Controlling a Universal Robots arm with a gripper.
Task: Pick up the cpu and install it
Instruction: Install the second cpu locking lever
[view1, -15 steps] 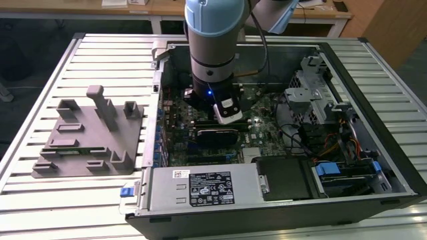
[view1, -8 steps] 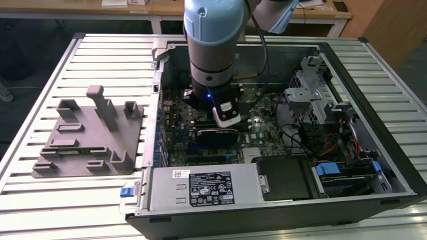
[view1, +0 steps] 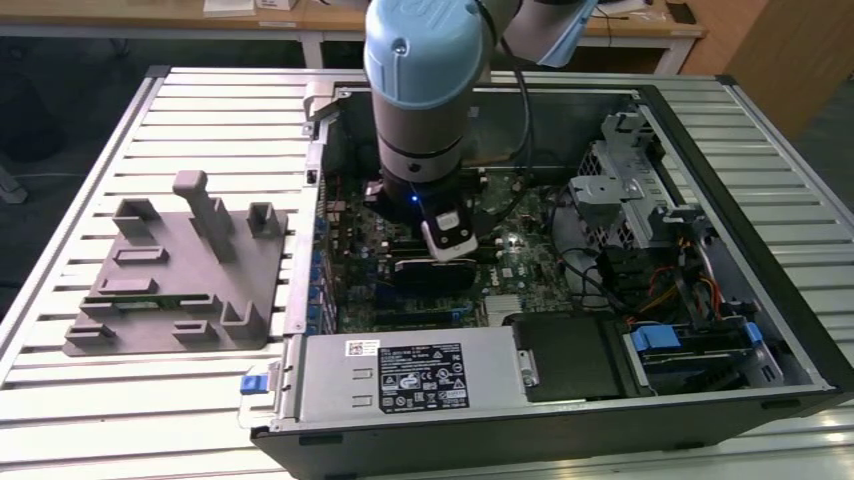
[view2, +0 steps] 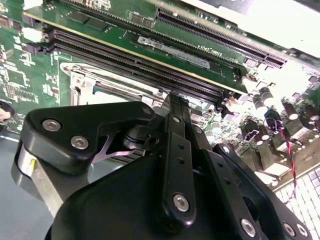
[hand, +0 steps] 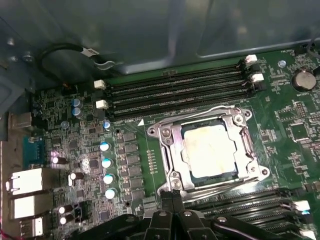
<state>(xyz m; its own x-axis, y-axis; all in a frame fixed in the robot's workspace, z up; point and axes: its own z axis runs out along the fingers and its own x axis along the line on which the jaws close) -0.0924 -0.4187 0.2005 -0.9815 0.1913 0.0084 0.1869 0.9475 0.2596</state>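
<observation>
First wrist view is showing my fingers (hand: 172, 196) pressing together, gripping nothing, just beside the socket frame (hand: 167, 150), while the cpu (hand: 208, 149) is sitting seated on the motherboard (hand: 295, 125).

Dull silver metal cpu (hand: 208, 149), matt black claw (hand: 172, 196)

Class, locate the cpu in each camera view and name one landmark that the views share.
First wrist view: cpu seated in the metal socket frame, beyond the end effector.
Second wrist view: probably the pale patch inside that frame, past the end effector.
Exterior view: the arm stands over that spot.
Shared landmark: green motherboard.
</observation>
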